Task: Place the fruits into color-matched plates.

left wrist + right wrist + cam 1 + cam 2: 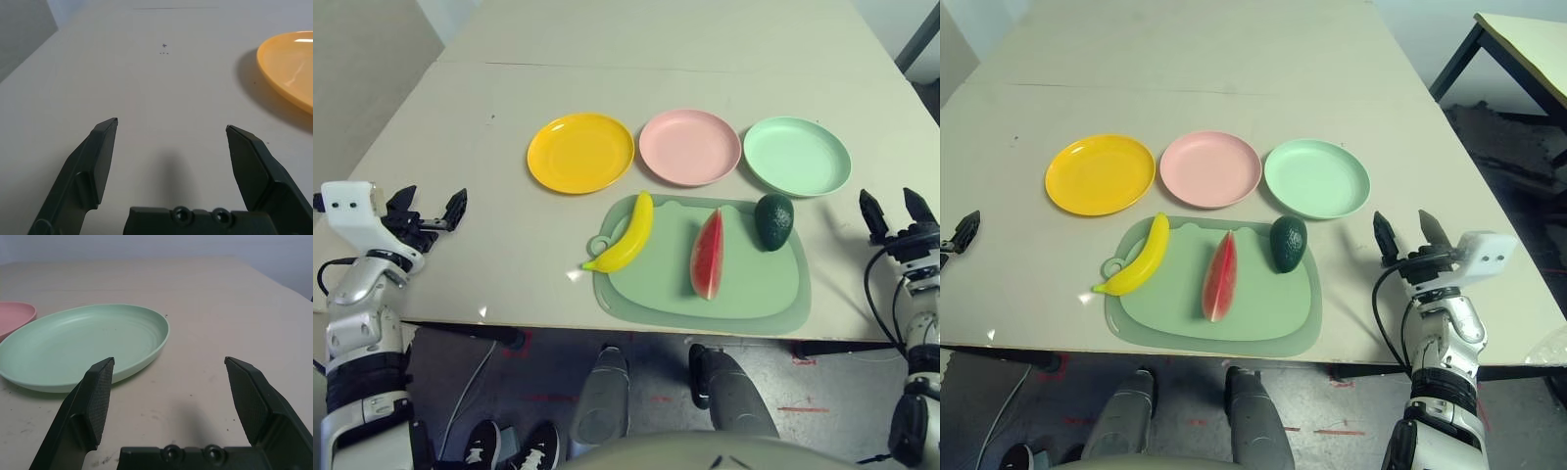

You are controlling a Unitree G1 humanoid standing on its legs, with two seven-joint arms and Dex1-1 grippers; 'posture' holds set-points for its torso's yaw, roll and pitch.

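Nearest, a pale green mat is laid with the banana left, watermelon wedge middle, avocado right. Farther back, yellow plate, pink plate and mint plate are lined up bare. Left gripper and right gripper are held wide apart, nothing gripped.
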